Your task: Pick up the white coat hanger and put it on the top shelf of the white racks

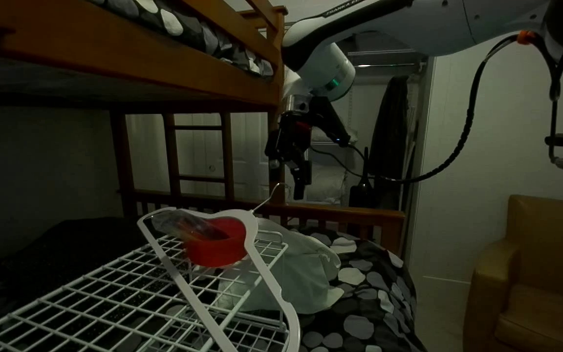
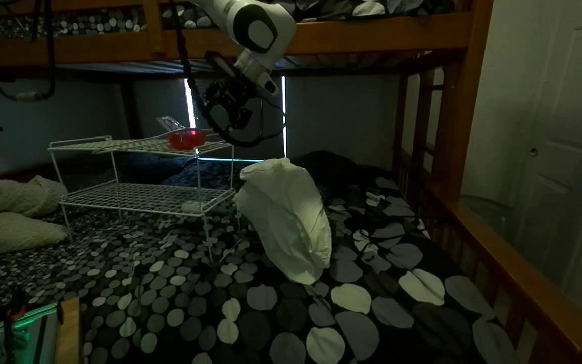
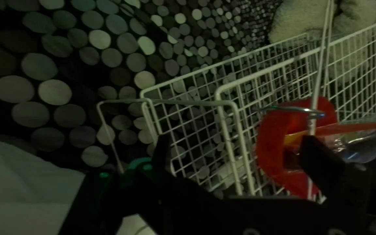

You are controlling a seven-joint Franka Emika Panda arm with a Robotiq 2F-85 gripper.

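In an exterior view, the tool (image 1: 289,178) hung pointing down, and the white coat hanger (image 1: 251,230) was at about 7 o'clock from it, over the top shelf (image 1: 91,298) of the white rack (image 1: 164,286). Looked tilted to me, with its hook (image 1: 265,199) up near the tool; couldn't tell if they touched. A red round thing (image 1: 213,252) and some clear plastic (image 1: 174,225) showed inside the hanger's outline.

In an exterior view, the red thing sat on the top shelf, tool at 2 o'clock from it, fleecy cream cloth (image 2: 15,215) at 8 o'clock from the rack. Hanger was too faint to pick out there.

In the wrist view, the tool's jaws were spread really wide, nothing in their grip. The hanger showed edge-on toward 2 o'clock, crossing in front of the red thing, hook right by the 4 o'clock jaw.
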